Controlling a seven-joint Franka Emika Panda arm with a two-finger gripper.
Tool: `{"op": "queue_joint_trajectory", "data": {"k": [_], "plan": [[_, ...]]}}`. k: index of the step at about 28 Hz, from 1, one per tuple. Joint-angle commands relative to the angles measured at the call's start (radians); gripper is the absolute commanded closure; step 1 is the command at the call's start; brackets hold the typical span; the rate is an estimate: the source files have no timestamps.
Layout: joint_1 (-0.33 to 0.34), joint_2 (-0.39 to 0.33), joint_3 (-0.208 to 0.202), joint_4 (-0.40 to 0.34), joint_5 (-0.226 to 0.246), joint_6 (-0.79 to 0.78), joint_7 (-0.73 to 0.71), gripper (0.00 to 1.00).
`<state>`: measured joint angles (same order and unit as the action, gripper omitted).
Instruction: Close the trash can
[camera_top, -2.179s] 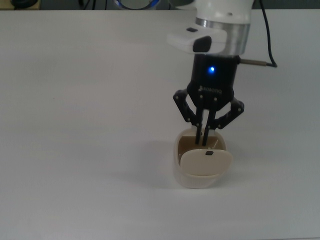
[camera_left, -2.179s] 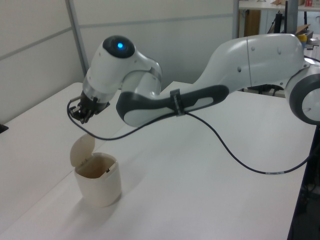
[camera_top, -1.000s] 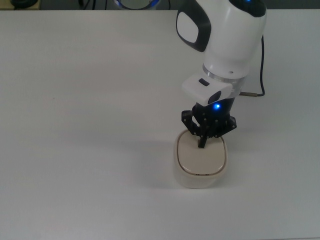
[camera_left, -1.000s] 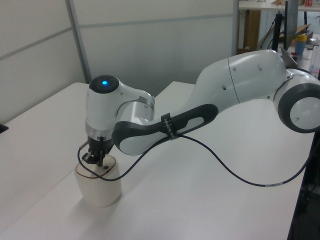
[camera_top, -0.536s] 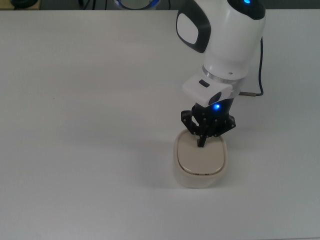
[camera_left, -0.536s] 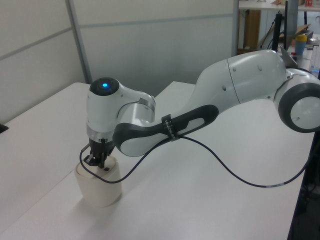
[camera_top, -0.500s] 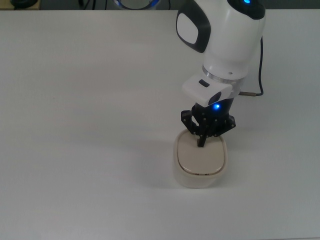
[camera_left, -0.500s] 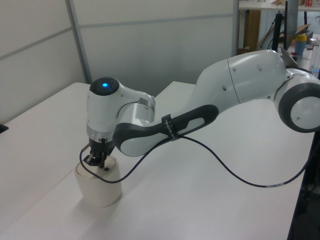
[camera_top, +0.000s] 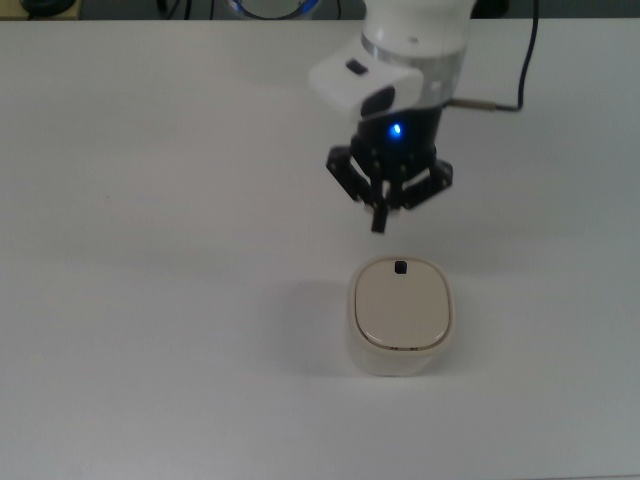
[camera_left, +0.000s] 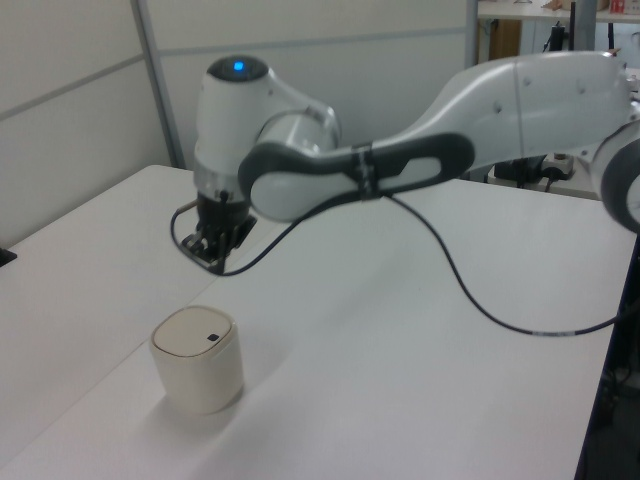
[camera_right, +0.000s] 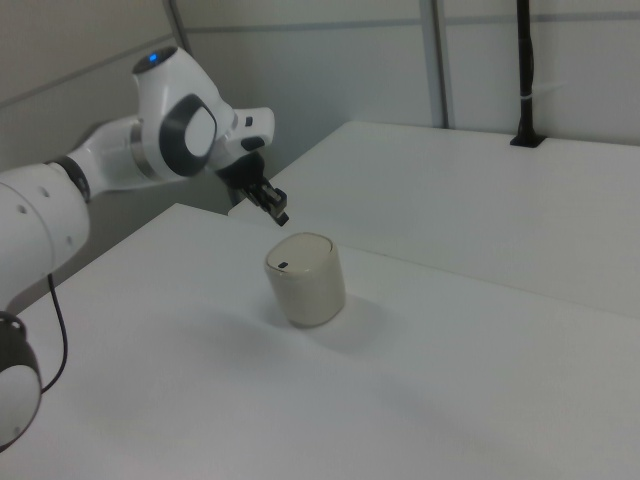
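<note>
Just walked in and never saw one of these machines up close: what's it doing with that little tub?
A robot arm is working with a small cream trash can on a white table. The can's flat lid, with its small black tab, lies shut on top. The gripper hangs in the air clear of the can, touching nothing, with its fingers together and empty. The closing looks done.

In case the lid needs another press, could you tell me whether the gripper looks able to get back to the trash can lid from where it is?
Probably yes. The gripper hangs above and apart from the trash can, with nothing between it and the lid.
</note>
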<state>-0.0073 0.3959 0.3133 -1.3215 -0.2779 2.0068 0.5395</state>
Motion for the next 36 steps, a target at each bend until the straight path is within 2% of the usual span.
{"op": "queue_joint_trajectory", "data": {"k": [1,2,5,8,9,11,12,19,36], "plan": [[-0.032,-0.074,-0.003,-0.048,0.083,-0.15,-0.148,0.97],[-0.049,-0.087,-0.003,-0.048,0.112,-0.221,-0.214,0.91],[-0.071,-0.111,-0.005,-0.047,0.146,-0.321,-0.3,0.75],[-0.109,-0.141,-0.008,-0.048,0.183,-0.423,-0.395,0.62],[-0.118,-0.149,-0.008,-0.047,0.192,-0.446,-0.417,0.51],[-0.134,-0.16,-0.01,-0.047,0.209,-0.485,-0.453,0.15],[-0.143,-0.164,-0.01,-0.047,0.212,-0.503,-0.464,0.0],[-0.174,-0.196,-0.01,-0.047,0.209,-0.579,-0.467,0.0],[-0.194,-0.212,-0.01,-0.053,0.197,-0.58,-0.469,0.0]]}}
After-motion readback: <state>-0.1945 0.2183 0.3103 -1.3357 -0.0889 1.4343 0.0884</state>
